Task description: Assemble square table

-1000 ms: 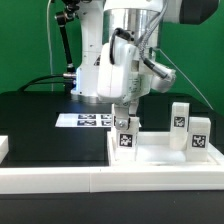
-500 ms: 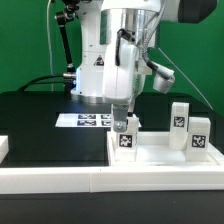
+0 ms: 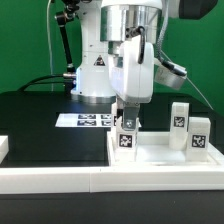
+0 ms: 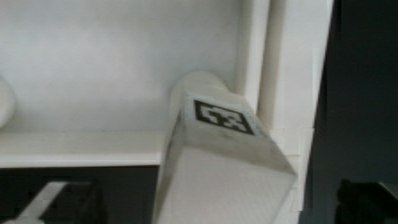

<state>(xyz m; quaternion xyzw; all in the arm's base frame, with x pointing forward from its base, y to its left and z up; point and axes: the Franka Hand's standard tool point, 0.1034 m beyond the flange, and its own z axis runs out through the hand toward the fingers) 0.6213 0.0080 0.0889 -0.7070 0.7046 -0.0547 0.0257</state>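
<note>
on the black table (image 3: 40, 120) your square tabletop (image 3: 165, 152) lies near the front rail (image 3: 110, 180), with three tagged legs upright on it. your gripper (image 3: 127, 118) hangs released over the corner leg (image 3: 127, 137), fingers apart on either side of its top. the marker board (image 3: 88, 120) lies flat behind.

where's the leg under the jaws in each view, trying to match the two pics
Exterior view: the leg stands upright at the tabletop's corner on the exterior view's left, directly beneath the arm.
Wrist view: the same leg fills the middle, close up.
Shared landmark: the black-white tag on the leg.
</note>
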